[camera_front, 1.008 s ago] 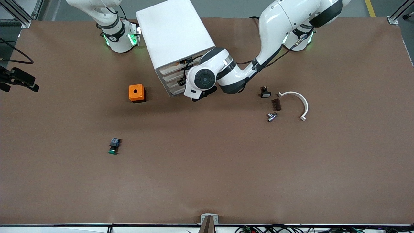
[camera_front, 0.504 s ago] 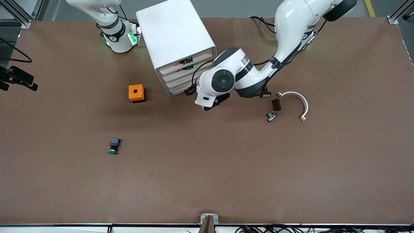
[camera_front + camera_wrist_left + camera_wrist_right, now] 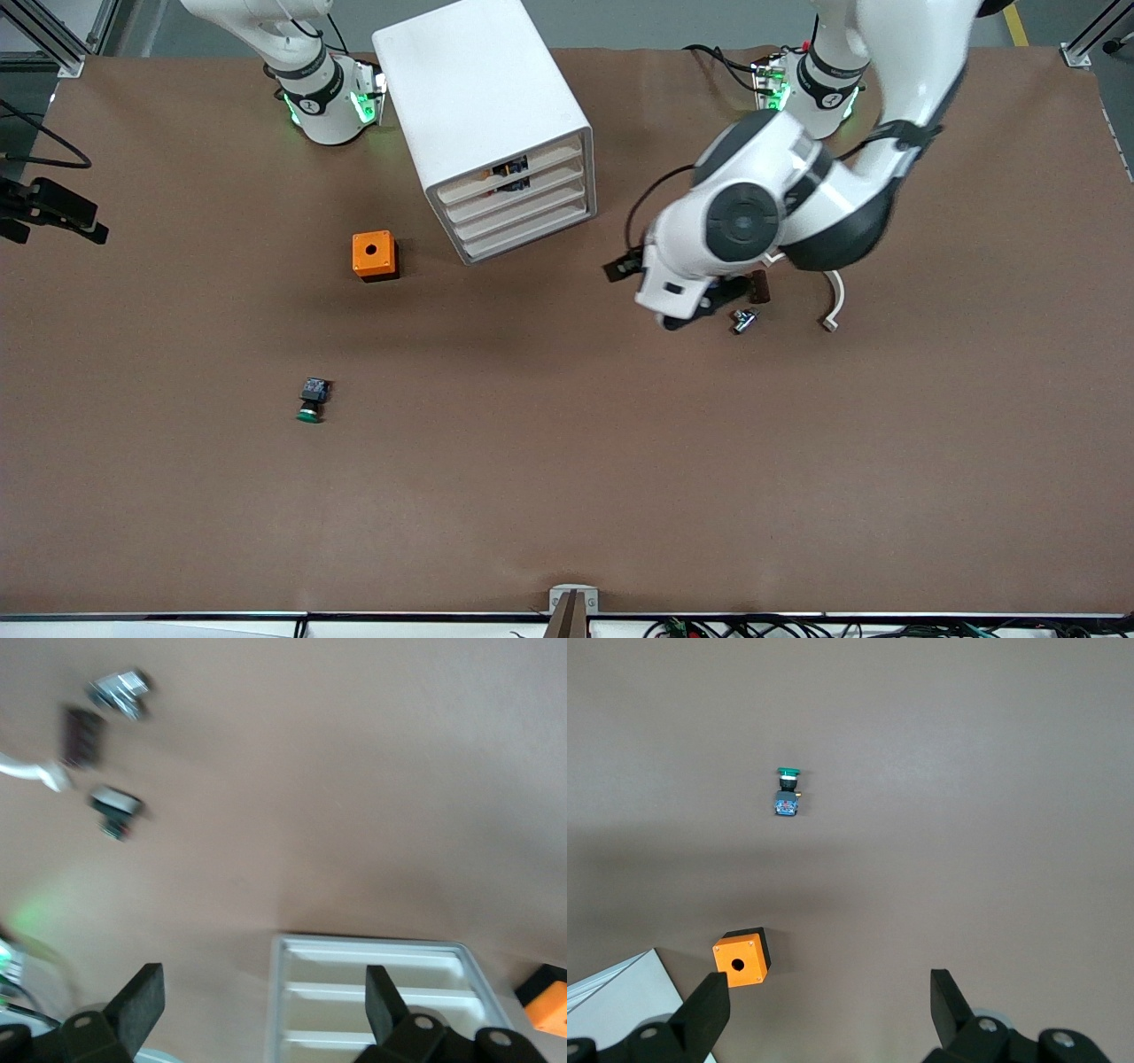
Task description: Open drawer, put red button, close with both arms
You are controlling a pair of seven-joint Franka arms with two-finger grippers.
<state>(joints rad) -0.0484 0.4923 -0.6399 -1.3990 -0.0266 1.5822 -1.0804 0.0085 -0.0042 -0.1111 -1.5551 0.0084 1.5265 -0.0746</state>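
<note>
Brown surface (image 3: 567, 496). Second-highest white slotted drawer (image 3: 532, 188) looks shut. Small black-bodied red button (image 3: 115, 806) at cabinet's 4 o'clock, cap blurred. Left pincer (image 3: 261, 992) open, empty, moving up and away from the cabinet. Right pincer (image 3: 828, 997) open, waiting.

Left gripper (image 3: 257, 997) moves open and empty over the surface's middle; right gripper (image 3: 824, 1005), open, waits by its edge.
</note>
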